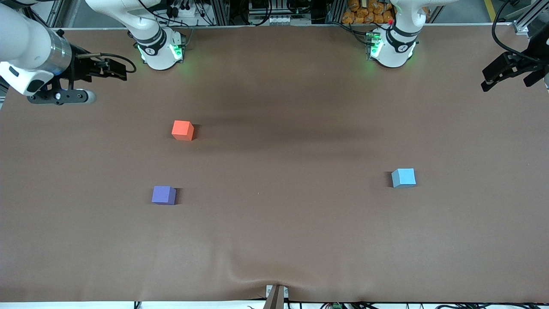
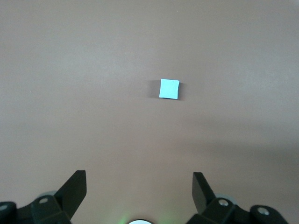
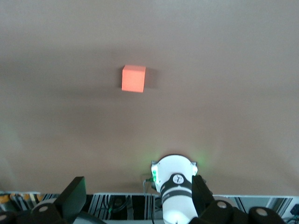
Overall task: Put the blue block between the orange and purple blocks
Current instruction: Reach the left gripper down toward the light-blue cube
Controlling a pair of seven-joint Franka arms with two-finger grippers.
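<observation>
The blue block (image 1: 403, 178) sits alone on the counter (image 1: 283, 223) toward the left arm's end, well apart from the orange block (image 1: 182, 130) and the purple block (image 1: 163, 195) — purple nearer the front camera. The left arm waits, the right arm moves slowly: left gripper (image 2: 139, 189) and right gripper (image 3: 139, 191) hang high at their own ends — jaws wide, empty.

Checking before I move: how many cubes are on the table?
3. Orange block and purple block toward the right arm's end, purple nearer the camera; blue block toward the left arm's end.
</observation>
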